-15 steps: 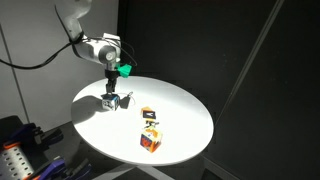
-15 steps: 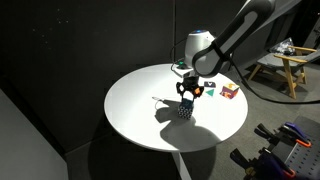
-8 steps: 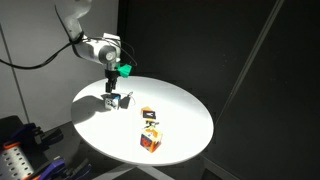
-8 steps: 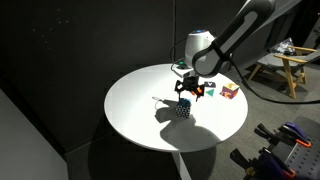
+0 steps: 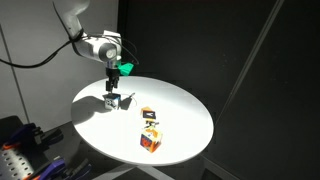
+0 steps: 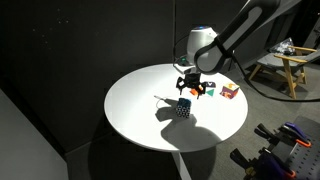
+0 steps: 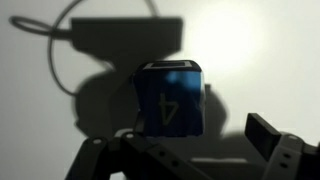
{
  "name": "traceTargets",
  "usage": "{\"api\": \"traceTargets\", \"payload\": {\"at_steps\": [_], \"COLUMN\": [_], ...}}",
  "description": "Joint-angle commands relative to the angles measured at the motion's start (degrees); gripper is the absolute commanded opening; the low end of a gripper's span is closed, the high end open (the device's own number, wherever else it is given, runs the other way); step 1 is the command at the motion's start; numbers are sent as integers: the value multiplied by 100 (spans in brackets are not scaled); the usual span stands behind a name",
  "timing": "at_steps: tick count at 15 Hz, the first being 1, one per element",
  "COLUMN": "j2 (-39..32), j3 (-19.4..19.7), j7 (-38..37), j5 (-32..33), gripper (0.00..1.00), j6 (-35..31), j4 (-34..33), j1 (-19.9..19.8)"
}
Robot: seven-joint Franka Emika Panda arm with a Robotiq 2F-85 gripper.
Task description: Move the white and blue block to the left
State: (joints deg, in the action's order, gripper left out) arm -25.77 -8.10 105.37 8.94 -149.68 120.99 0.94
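The white and blue block (image 5: 114, 100) sits on the round white table (image 5: 185, 105) near its edge. It also shows in an exterior view (image 6: 183, 108). In the wrist view the block (image 7: 172, 95) shows light-blue edges and a light "4" on its shaded face. My gripper (image 5: 111, 87) hangs just above the block, open and empty, and shows in both exterior views (image 6: 191, 89). In the wrist view its fingers (image 7: 178, 140) stand wide apart on either side below the block, not touching it.
An orange-and-white cube (image 5: 150, 116) and an orange-and-black block (image 5: 151, 140) lie further along the table. They show near the table's far side in an exterior view (image 6: 229, 91). Dark curtains surround the table. A wooden chair (image 6: 290, 62) is behind.
My gripper has risen a little, straight up from the block. The block stays where it was on the table.
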Motion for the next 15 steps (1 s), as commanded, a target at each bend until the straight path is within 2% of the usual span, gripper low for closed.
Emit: {"api": "traceTargets", "payload": {"at_steps": [1, 15], "j2": [473, 1404], "j3": [196, 545], "j7": [-949, -5198], "j5": [11, 77], "gripper": [100, 100], "j6": [-16, 314], "j4": [381, 1154], "j1": [76, 73]}}
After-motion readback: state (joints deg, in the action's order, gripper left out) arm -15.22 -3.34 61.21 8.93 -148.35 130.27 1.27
